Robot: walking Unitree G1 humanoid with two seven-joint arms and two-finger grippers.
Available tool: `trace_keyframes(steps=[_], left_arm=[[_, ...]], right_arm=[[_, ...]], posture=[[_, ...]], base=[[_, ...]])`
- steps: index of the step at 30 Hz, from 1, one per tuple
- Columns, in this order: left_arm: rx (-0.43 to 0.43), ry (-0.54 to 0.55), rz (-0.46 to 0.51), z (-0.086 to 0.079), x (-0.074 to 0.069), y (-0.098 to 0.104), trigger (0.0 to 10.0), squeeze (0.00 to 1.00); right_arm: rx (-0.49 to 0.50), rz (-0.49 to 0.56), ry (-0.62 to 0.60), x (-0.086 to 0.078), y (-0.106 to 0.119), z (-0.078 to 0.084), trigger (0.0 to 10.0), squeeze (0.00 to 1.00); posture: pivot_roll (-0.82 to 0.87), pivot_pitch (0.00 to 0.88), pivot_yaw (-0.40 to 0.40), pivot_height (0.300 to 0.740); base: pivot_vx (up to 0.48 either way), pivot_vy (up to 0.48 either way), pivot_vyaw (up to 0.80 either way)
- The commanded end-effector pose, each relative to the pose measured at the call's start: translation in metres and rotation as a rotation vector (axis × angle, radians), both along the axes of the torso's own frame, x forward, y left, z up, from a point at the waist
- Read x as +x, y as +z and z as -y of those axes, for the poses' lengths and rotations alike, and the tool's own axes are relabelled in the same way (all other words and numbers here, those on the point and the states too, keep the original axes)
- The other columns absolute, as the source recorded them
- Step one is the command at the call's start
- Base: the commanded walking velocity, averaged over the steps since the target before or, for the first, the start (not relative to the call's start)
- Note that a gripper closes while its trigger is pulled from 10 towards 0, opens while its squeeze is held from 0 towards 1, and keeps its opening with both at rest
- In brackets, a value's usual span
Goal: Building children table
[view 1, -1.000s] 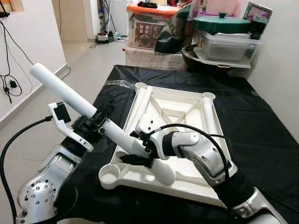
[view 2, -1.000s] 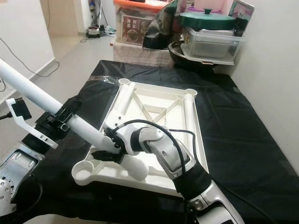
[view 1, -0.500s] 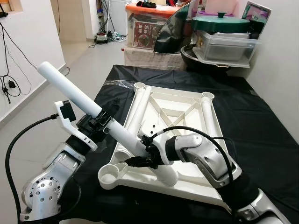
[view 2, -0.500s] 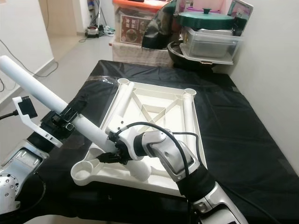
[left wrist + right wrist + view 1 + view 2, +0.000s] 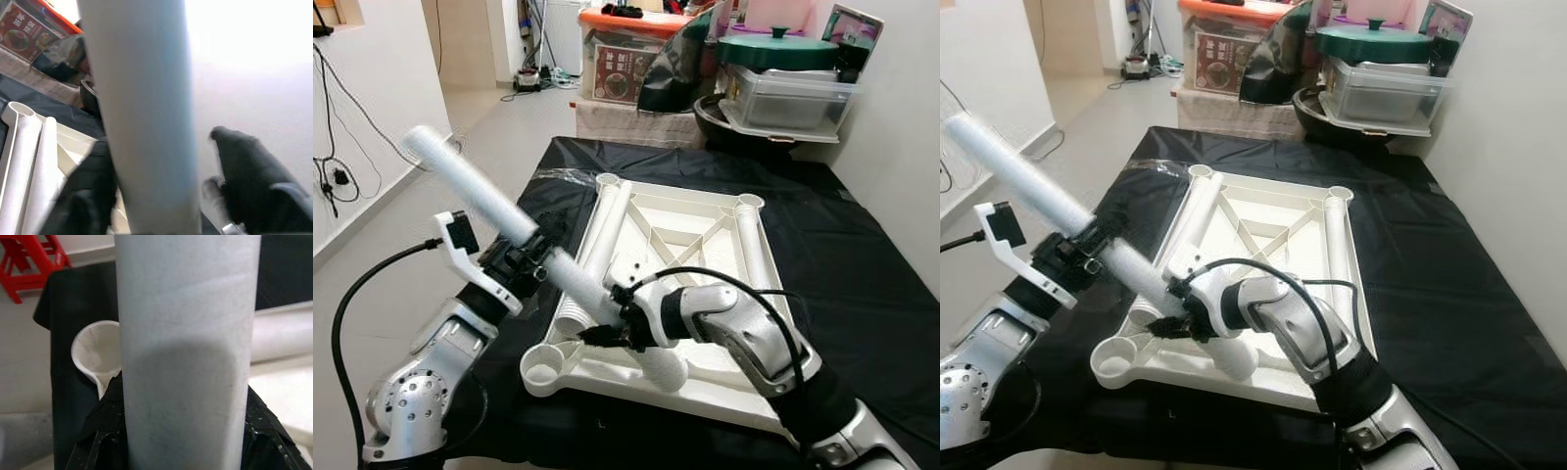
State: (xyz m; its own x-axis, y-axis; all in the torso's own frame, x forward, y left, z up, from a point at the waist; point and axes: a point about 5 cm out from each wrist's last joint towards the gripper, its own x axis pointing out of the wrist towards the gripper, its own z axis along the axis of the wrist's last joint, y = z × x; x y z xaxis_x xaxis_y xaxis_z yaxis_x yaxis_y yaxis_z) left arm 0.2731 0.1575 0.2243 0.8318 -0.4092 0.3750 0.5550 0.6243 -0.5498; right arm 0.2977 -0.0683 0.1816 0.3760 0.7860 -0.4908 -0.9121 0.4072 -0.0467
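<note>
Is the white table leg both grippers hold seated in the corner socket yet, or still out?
Out. The table leg is tilted above the tabletop frame; its lower end lies beside the empty corner socket.

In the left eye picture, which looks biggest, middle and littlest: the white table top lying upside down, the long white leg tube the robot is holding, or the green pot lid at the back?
1. White upside-down plastic table top, biggest.
2. Long white leg tube, though it is nearer the camera, so its look is flattered.
3. Green pot lid, littlest, but it sits far back.
</note>
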Motion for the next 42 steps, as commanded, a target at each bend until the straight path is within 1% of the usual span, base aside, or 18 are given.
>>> trace_keyframes(steps=[1, 7, 14, 17, 18, 20, 21, 23, 26, 28, 29, 30, 32, 33, 34, 39, 41, 42], left_arm=[[0.018, 0.002, 0.006, 0.001, 0.001, 0.000, 10.0, 1.00], [-0.049, 0.073, 0.027, -0.011, 0.002, 0.006, 10.0, 1.00], [-0.128, 0.029, 0.077, -0.013, -0.005, 0.015, 10.0, 1.00], [-0.171, -0.042, 0.106, -0.010, -0.012, 0.020, 10.0, 1.00], [-0.178, -0.081, 0.108, -0.008, -0.015, 0.020, 10.0, 0.42], [-0.177, -0.103, 0.105, -0.007, -0.016, 0.019, 10.0, 0.42], [-0.168, -0.101, 0.095, -0.007, -0.017, 0.016, 10.0, 0.00], [-0.153, -0.092, 0.080, -0.008, -0.016, 0.012, 10.0, 0.00], [-0.074, -0.048, 0.018, -0.008, -0.012, -0.001, 10.0, 0.00], [-0.074, -0.048, 0.018, -0.008, -0.012, -0.001, 10.0, 0.00], [-0.013, -0.021, -0.037, -0.008, -0.008, -0.010, 10.0, 0.00], [-0.013, -0.021, -0.037, -0.008, -0.008, -0.010, 10.0, 0.00], [0.208, 0.079, -0.197, -0.007, 0.002, -0.040, 10.0, 0.00], [0.208, 0.079, -0.197, -0.007, 0.002, -0.040, 10.0, 0.00], [0.285, 0.105, -0.253, -0.005, 0.004, -0.049, 10.0, 0.00], [0.356, 0.122, -0.298, -0.004, 0.006, -0.056, 10.0, 0.00], [0.525, 0.162, -0.337, -0.005, 0.007, -0.064, 10.0, 0.00], [0.525, 0.162, -0.337, -0.005, 0.007, -0.064, 10.0, 0.00]], right_arm=[[0.014, -0.006, -0.029, 0.002, 0.002, 0.006, 0.0, 0.00], [0.062, -0.012, -0.085, 0.005, 0.013, 0.023, 0.0, 0.00], [0.090, 0.006, -0.152, 0.013, 0.024, 0.039, 0.0, 0.00], [0.123, 0.055, -0.217, 0.024, 0.042, 0.053, 0.0, 0.00], [0.150, 0.098, -0.267, 0.033, 0.055, 0.063, 0.0, 0.00], [0.181, 0.137, -0.314, 0.040, 0.066, 0.071, 0.0, 0.00], [0.236, 0.176, -0.376, 0.049, 0.080, 0.079, 0.0, 0.00], [0.281, 0.210, -0.430, 0.055, 0.089, 0.085, 0.0, 0.00], [0.480, 0.284, -0.598, 0.070, 0.114, 0.099, 0.0, 0.00], [0.480, 0.284, -0.598, 0.070, 0.114, 0.099, 0.0, 0.00], [0.590, 0.272, -0.673, 0.075, 0.122, 0.104, 0.0, 0.00], [0.590, 0.272, -0.673, 0.075, 0.122, 0.104, 0.0, 0.00], [0.882, 0.166, -0.809, 0.082, 0.123, 0.106, 0.0, 0.00], [0.882, 0.166, -0.809, 0.082, 0.123, 0.106, 0.0, 0.00], [0.982, 0.107, -0.843, 0.083, 0.118, 0.101, 0.0, 0.00], [1.042, 0.072, -0.855, 0.082, 0.113, 0.095, 0.0, 0.00], [1.127, 0.017, -0.918, 0.083, 0.101, 0.089, 0.0, 0.00], [1.127, 0.017, -0.918, 0.083, 0.101, 0.089, 0.0, 0.00]], posture=[[0.04, 0.000, -0.088, 0.740], [0.04, 0.000, -0.087, 0.740], [0.04, 0.000, -0.087, 0.740], [0.03, 0.000, -0.086, 0.740], [0.03, 0.000, -0.087, 0.740], [0.03, 0.000, -0.087, 0.740], [0.03, 0.000, -0.088, 0.740], [0.03, 0.000, -0.091, 0.740], [0.03, 0.000, -0.092, 0.740], [0.03, 0.000, -0.092, 0.740], [0.04, 0.000, -0.099, 0.740], [0.04, 0.000, -0.099, 0.740], [0.05, 0.000, -0.090, 0.740], [0.05, 0.000, -0.090, 0.740], [0.05, 0.000, -0.088, 0.740], [0.05, 0.000, -0.092, 0.740], [0.06, 0.000, -0.095, 0.740], [0.06, 0.000, -0.095, 0.740]], base=[[0.000, 0.000, 0.00], [0.000, 0.000, 0.00], [0.000, 0.000, 0.00], [0.000, 0.000, 0.00], [0.000, 0.000, 0.00], [0.000, 0.000, 0.00], [0.000, 0.000, 0.00], [0.000, 0.000, 0.00], [0.000, 0.000, 0.00], [0.000, 0.000, 0.00], [0.000, 0.000, 0.00], [0.000, 0.000, 0.00], [0.000, 0.000, 0.00], [0.000, 0.000, 0.00], [0.000, 0.000, 0.00], [0.000, 0.000, 0.00], [0.000, 0.000, 0.00], [0.000, 0.000, 0.00]])
